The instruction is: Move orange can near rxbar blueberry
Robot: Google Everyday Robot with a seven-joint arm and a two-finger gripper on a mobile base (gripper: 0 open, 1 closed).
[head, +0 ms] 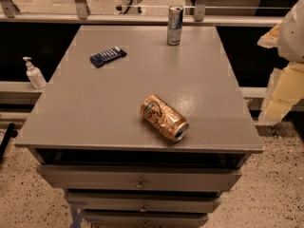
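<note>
The orange can (164, 118) lies on its side on the grey table top (118, 103), near the front edge and right of the middle, with its silver top facing front right. The rxbar blueberry (108, 56), a flat dark blue bar with white print, lies at the back left of the table. My gripper (284, 87) shows as pale yellow and white parts at the right edge of the camera view, off the table's right side, well apart from the can and holding nothing I can see.
A tall slim silver-blue can (175, 25) stands upright at the table's back edge. A white pump bottle (34, 73) stands on a ledge to the left, below table height. Drawers (140, 179) sit under the table top. A railing runs behind.
</note>
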